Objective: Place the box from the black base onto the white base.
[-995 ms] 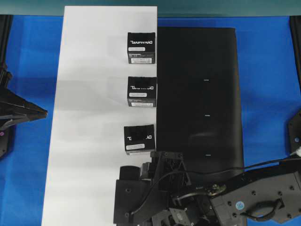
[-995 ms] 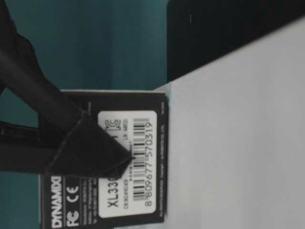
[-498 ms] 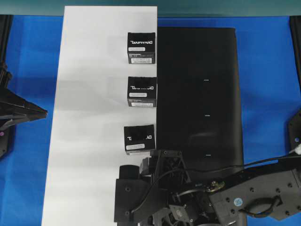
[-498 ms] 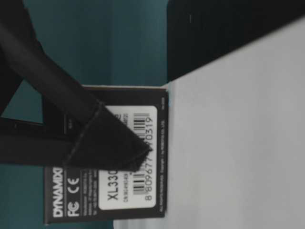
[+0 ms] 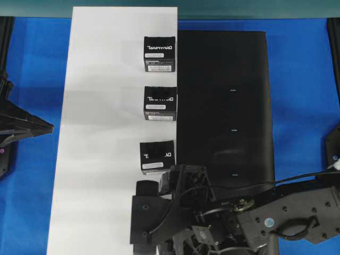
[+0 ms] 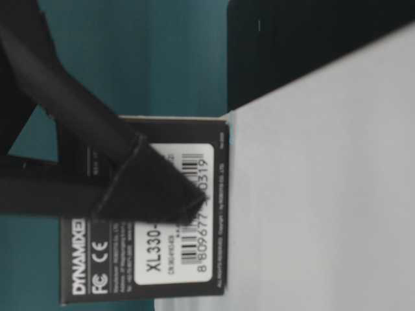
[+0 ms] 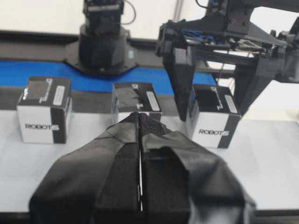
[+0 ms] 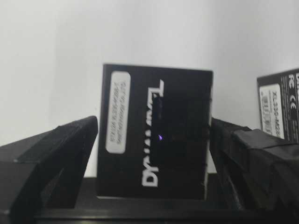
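Right wrist view: right gripper (image 8: 154, 135) jaws spread, flanking without clamping the box (image 8: 156, 130), which stands on the white base (image 5: 101, 133) near its edge by the black base (image 5: 223, 106); risk—a finger snagging and toppling it on withdrawal.

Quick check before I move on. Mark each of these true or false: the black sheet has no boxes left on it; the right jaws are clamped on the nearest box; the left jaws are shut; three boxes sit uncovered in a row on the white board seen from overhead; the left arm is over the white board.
1. No boxes on the black sheet: true.
2. Right gripper clamped on the nearest box: false. Its jaws stand open, a gap on each side of the box.
3. Left gripper shut: true.
4. Three boxes uncovered in a row on the white board: true.
5. Left arm over the white board: false. It sits off the board's left edge.
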